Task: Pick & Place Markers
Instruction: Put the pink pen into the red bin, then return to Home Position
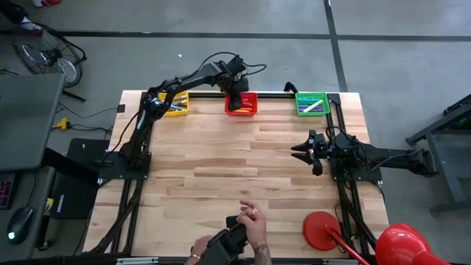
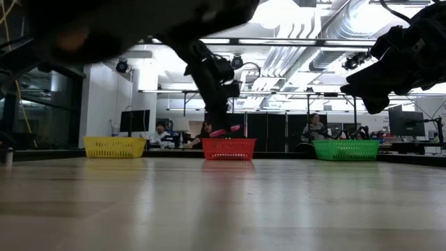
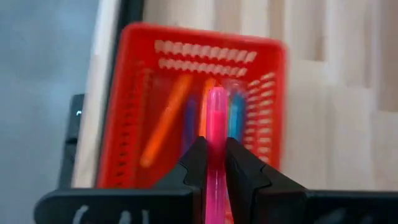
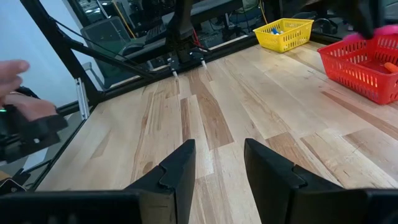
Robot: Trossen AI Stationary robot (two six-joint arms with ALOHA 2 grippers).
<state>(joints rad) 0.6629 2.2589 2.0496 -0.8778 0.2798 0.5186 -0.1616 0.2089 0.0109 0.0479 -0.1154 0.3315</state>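
Left gripper: the left gripper (image 3: 211,163) hangs over the red basket (image 1: 241,104) at the far edge of the table (image 1: 221,169) — its fingers are clamped on a pink marker (image 3: 216,134), which pokes out ahead of the tips, above the basket.
Pink marker: held in the air, level, just over the red basket's rim as seen from the low view (image 2: 226,130).
Red basket: middle of the three; orange and blue markers (image 3: 166,121) lie inside it.
Yellow basket: the yellow basket (image 1: 175,104) sits at the far left corner, with a few markers in it.
Green basket: the green basket (image 1: 311,103) sits at the far right, holding a white marker (image 1: 315,106) among others.
Right gripper: the right gripper (image 4: 217,163) waits above the right side of the table, fingers apart — nothing between them.
Person: a hand (image 1: 254,224) rests on a dark device at the near edge.
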